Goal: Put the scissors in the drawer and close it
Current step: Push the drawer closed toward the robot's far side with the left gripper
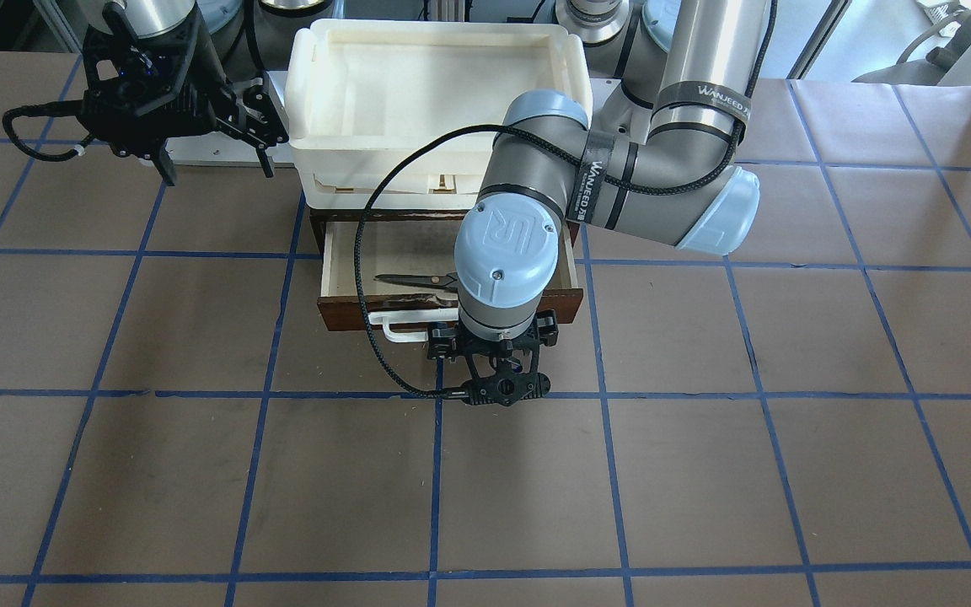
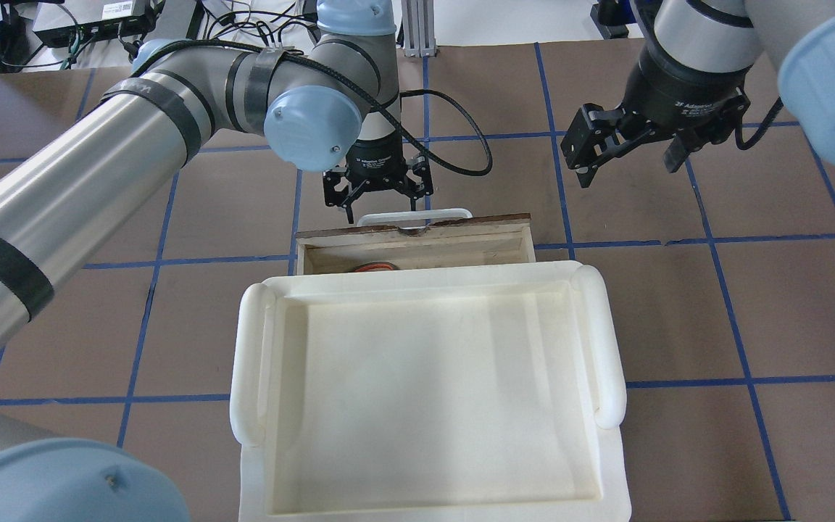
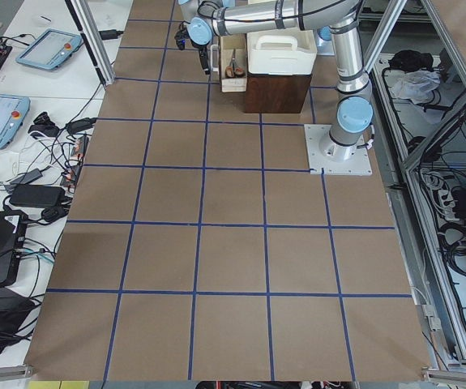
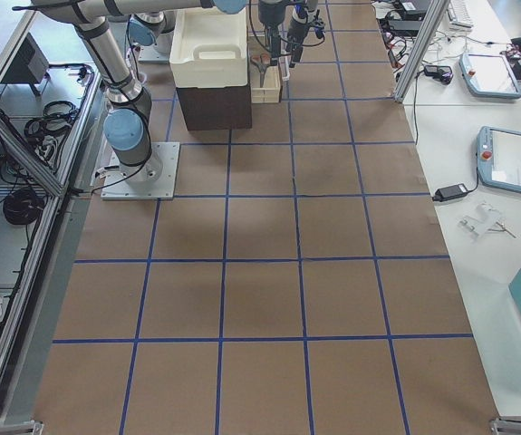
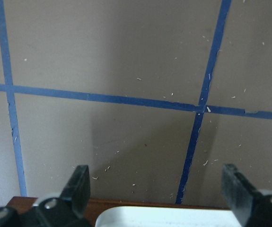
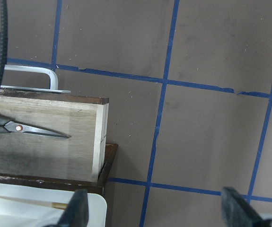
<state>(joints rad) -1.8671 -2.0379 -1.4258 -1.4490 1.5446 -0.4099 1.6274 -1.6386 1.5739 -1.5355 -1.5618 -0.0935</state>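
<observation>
Left gripper (image 2: 383,209) hangs with its fingers spread wide and empty, tips pointing down just above the white bar handle (image 1: 393,324); in its own wrist view the handle sits between the two fingers (image 5: 79,184), apparently not touched. Right gripper (image 2: 629,163) is likewise spread open with nothing in it, held off to the side above bare table. The drawer (image 1: 338,314) stands part-way out of a dark brown cabinet (image 3: 277,93), under a cream plastic tray (image 2: 251,362) that rests on top. The scissors (image 1: 410,280) lie flat on the pale plywood floor, slim blades running along the drawer's length toward its end on the robot's right, handles hidden beneath the left wrist in the front view. So the placing looks done and closing is what remains. The drawer seems a stiff, light wooden box that should slide straight in; I would press on the dark front or on the bar handle near its middle, so it does not skew and jam. The scissors are rigid and thin, lie below the rim, and may skid a little on the smooth wood if the push is sharp. The table (image 1: 705,472) is covered in matt brown sheeting marked with a blue tape grid. Side benches carry tablets (image 3: 2,113) and cables, and metal framing lines the cell.
</observation>
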